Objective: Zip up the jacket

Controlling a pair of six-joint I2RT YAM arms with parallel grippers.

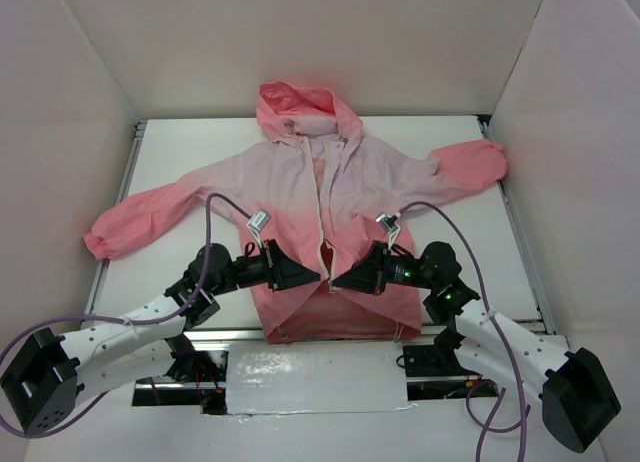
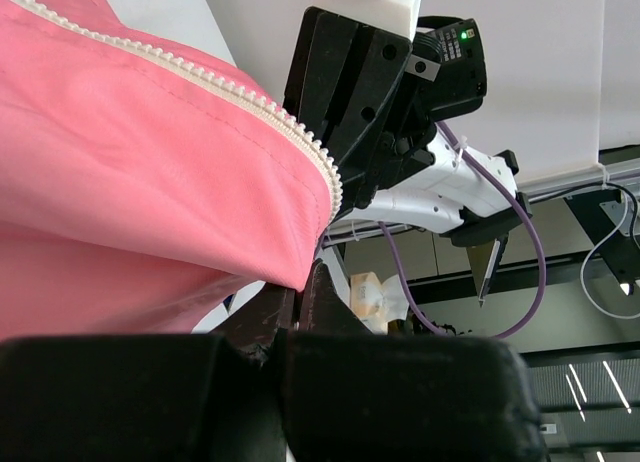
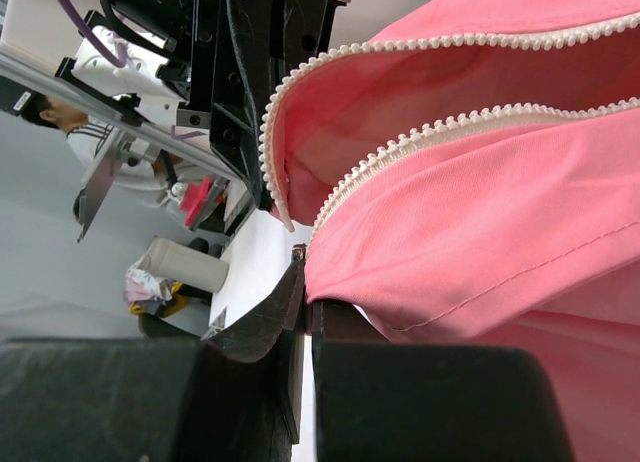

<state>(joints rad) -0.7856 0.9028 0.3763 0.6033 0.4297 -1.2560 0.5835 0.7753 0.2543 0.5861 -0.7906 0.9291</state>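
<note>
The pink hooded jacket [image 1: 330, 197] lies flat on the white table, hood far, hem near, front open along its white zipper [image 1: 327, 197]. My left gripper [image 1: 314, 278] is shut on the jacket's left front edge near the hem; the zipper teeth [image 2: 250, 100] run above its fingers [image 2: 325, 297]. My right gripper [image 1: 340, 280] is shut on the right front edge near the hem; the fabric [image 3: 480, 212] sits between its fingers [image 3: 290, 302], with both tooth rows [image 3: 400, 147] above. The two grippers face each other, almost touching, holding the lower front well above the table.
White walls enclose the table [image 1: 180, 162] on three sides. The sleeves spread left [image 1: 140, 217] and right [image 1: 465, 167]. A white taped strip [image 1: 315, 377] covers the near edge between the arm bases. Purple cables [image 1: 215, 217] arc above both arms.
</note>
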